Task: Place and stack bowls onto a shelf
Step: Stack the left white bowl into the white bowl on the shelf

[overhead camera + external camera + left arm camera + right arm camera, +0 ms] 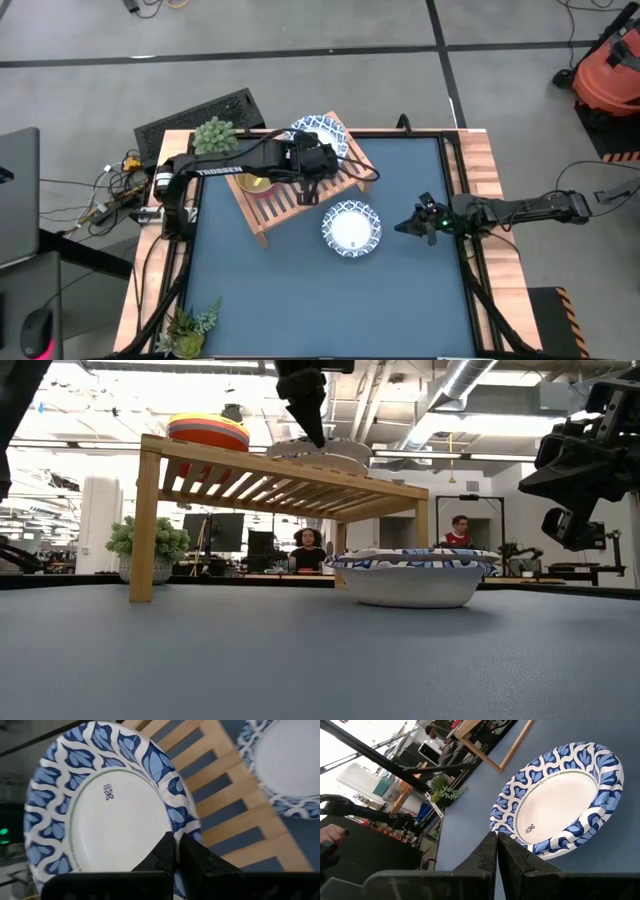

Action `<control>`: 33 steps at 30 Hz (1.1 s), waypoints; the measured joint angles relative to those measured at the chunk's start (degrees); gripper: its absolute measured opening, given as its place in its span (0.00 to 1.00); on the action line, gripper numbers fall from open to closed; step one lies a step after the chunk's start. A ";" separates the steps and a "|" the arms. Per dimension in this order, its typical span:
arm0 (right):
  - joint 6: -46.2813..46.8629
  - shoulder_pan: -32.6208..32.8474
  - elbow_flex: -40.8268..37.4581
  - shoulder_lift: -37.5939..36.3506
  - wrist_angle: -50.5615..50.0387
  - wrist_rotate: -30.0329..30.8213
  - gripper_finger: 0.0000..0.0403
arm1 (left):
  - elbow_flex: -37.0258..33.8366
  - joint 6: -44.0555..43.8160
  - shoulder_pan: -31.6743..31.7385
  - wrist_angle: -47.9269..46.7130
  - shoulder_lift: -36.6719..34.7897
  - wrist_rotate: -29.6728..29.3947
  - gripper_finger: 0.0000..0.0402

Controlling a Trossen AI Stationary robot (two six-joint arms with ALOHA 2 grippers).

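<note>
A light-wood slatted shelf (300, 185) stands at the table's far left. A stack of small coloured bowls (255, 185) rests on its left end and also shows in the low view (208, 430). A white bowl with a blue patterned rim (322, 130) sits on the shelf's far right end. My left gripper (318, 165) is over it, shut on its rim. A second white, blue-rimmed bowl (352, 228) sits upright on the table, right of the shelf. My right gripper (410, 226) hangs slightly open and empty just to the right of that bowl. My left gripper pinches the white bowl's rim (186, 831) between its two fingers, on the bowl's near side. The fingers (310, 415) come from above, pointing down. The bowl (320, 452) sits upright with its base on the shelf's slats.
A black slab (200, 115) and a small plant (215, 135) lie beyond the shelf's far left. Another plant (190, 325) stands at the table's near left corner. Cables and a laptop (20, 190) lie off the left edge. People (308, 550) sit in the room behind.
</note>
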 joint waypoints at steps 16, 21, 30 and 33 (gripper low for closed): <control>0.15 0.00 -0.02 0.00 -0.02 0.31 0.10 | 0.00 -0.26 2.06 0.60 0.01 3.88 0.02; 0.13 0.00 0.00 0.00 -0.02 0.30 0.10 | 0.00 -0.06 2.06 0.57 0.01 3.62 0.08; -0.31 0.00 0.00 0.00 -0.04 0.27 0.10 | 0.00 0.19 1.72 0.36 0.01 4.14 0.25; -0.50 0.00 -0.02 0.00 -0.04 0.27 0.10 | 0.89 0.16 1.64 -0.42 0.01 4.26 0.30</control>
